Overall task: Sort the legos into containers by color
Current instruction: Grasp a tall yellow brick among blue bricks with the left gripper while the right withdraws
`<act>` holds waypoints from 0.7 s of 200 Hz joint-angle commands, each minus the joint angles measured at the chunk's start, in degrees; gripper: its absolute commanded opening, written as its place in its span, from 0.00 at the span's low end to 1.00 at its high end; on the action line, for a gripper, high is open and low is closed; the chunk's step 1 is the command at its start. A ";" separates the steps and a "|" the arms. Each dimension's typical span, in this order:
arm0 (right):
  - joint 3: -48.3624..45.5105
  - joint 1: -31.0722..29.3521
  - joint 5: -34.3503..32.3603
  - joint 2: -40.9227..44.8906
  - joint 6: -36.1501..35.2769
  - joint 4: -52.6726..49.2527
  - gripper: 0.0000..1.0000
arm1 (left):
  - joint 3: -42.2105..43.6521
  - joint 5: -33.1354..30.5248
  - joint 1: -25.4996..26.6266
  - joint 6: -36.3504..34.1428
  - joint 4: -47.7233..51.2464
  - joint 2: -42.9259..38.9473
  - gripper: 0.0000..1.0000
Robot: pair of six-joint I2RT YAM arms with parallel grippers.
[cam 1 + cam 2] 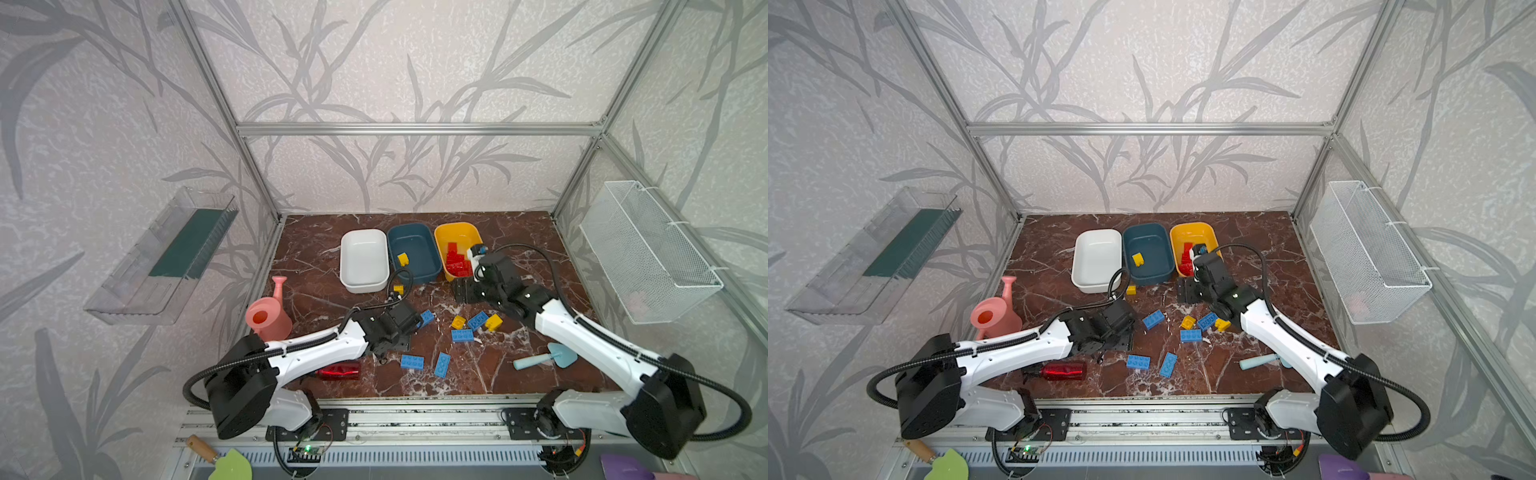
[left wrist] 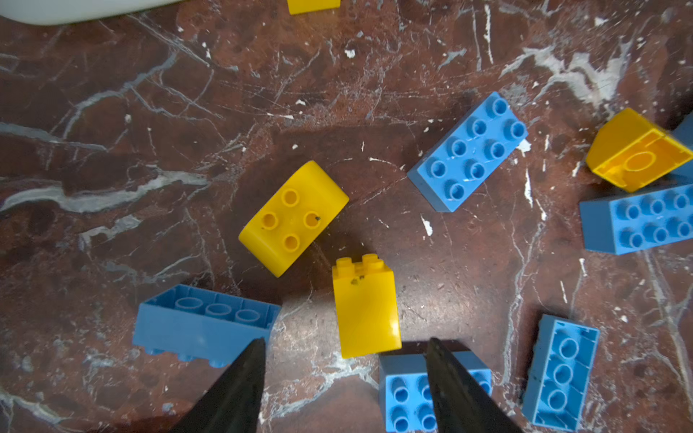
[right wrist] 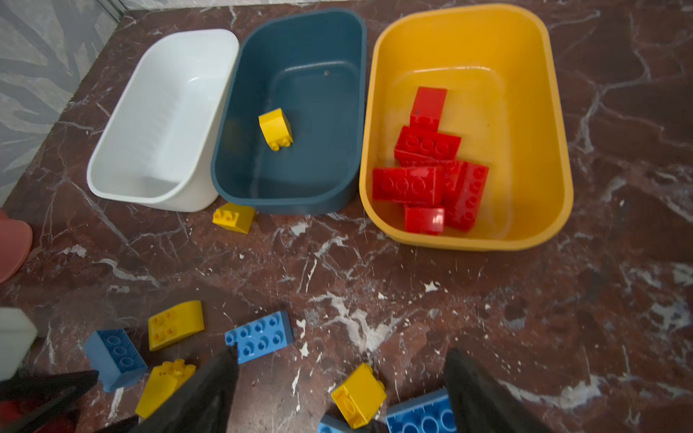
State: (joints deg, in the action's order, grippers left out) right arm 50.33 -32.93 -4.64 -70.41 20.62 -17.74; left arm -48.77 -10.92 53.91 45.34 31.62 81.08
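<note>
Three containers stand in a row at the back: white, dark teal and yellow. Several red legos lie in the yellow one, and one yellow lego lies in the teal one. Blue legos and yellow ones are scattered on the marble. My left gripper hangs open low over them; a yellow lego lies just ahead between its fingers, untouched. My right gripper is open and empty, in front of the yellow container.
A pink watering can stands at the left edge and a red spray bottle lies under the left arm. A light blue scoop lies front right. A wire basket and a clear tray hang on the side walls.
</note>
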 commanded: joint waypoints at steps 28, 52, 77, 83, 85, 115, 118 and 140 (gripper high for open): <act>-10.87 -0.17 -2.71 9.04 4.16 3.68 0.87 | -2.75 -0.01 0.14 2.80 -1.93 6.37 0.64; -14.22 -0.12 -2.37 9.77 4.43 4.72 0.87 | -3.08 0.16 0.14 3.08 -2.76 8.30 0.60; -15.81 -0.18 -1.69 9.86 4.93 5.20 0.87 | -3.23 0.19 0.14 3.35 -3.54 10.07 0.54; -16.13 -0.17 -1.64 9.95 5.03 5.29 0.87 | -3.30 0.24 0.14 3.43 -3.57 10.59 0.53; -16.25 -0.15 -1.61 9.99 5.04 5.31 0.87 | -3.33 0.21 0.14 3.44 -3.69 10.70 0.52; -17.29 -0.27 -1.52 10.89 5.31 5.78 0.87 | -4.13 0.37 0.14 3.77 -3.85 12.58 0.39; -17.35 -0.20 -1.51 10.97 5.31 5.79 0.87 | -4.07 0.33 0.14 3.76 -3.84 12.60 0.38; -17.60 -0.22 -1.41 11.44 5.09 5.52 0.87 | -4.28 0.10 0.12 3.88 -3.91 12.05 0.33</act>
State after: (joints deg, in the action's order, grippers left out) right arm 33.30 -32.95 -5.98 -60.38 25.36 -13.30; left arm -51.37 -10.11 53.93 48.25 27.68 93.58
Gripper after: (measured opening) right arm 0.867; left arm 0.360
